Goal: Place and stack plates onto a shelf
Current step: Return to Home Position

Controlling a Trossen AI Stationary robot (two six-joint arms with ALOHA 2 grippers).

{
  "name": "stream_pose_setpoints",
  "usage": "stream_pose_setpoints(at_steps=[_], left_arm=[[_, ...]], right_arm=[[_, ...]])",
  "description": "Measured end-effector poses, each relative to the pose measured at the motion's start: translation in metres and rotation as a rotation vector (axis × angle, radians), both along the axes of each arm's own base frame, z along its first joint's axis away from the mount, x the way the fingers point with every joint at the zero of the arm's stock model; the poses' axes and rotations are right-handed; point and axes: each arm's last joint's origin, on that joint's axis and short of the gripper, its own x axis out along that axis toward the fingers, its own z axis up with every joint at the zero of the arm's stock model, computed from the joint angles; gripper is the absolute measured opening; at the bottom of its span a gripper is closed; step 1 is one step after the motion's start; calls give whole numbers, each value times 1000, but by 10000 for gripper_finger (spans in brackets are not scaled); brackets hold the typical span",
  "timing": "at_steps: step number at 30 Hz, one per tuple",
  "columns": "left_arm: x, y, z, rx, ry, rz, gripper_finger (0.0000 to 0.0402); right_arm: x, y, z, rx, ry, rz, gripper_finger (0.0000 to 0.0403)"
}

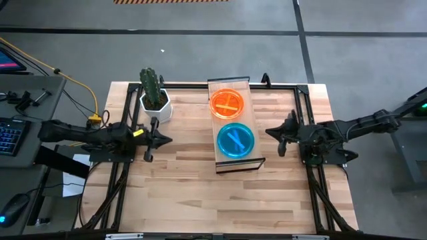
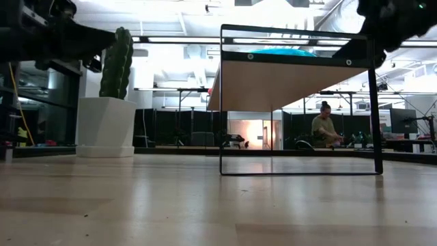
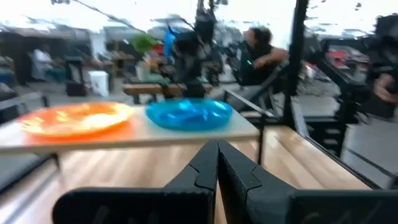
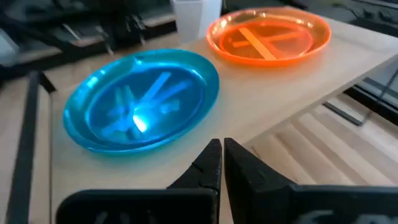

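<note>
No writing reads anywhere. The keyboard (image 1: 8, 137) and screen (image 1: 7, 63) at the table's left are cut by the edge and too small to read, and the striped tape (image 1: 170, 1) on the floor is clipped at the top.

My left gripper (image 1: 165, 140) hangs over the left of the table (image 1: 200, 193), near the pot (image 1: 155, 107) with its cactus (image 1: 151, 83). Its fingers are pressed together on nothing. My right gripper (image 1: 272, 133) hangs over the right side, well apart from the shelf (image 1: 230, 85), and its fingers are also closed and empty, with only a hairline between the tips.

The shelf stands mid-table, between my two arms. The orange plates (image 1: 227, 103) sit on its far half and the blue plates (image 1: 235, 141) on its near half, close but not touching. The blue pile shows a second rim under the top one in my right wrist view (image 4: 143, 99), but I cannot count either pile.

From table height I see the shelf's underside. Only a sliver of blue (image 2: 287, 51) peeks over the top, and the orange plates are hidden. My arms are dark shapes cut off at the upper corners. A person (image 2: 324, 126) sits far behind, blurred.
</note>
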Motion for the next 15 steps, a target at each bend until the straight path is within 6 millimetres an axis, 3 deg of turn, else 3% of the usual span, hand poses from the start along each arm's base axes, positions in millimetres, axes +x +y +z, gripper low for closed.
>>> stream_pose_setpoints(at_steps=[15], left_arm=[[-2,11,-6,-56,68,65,0]], right_arm=[[-18,1,-55,-46,-390,256,0]])
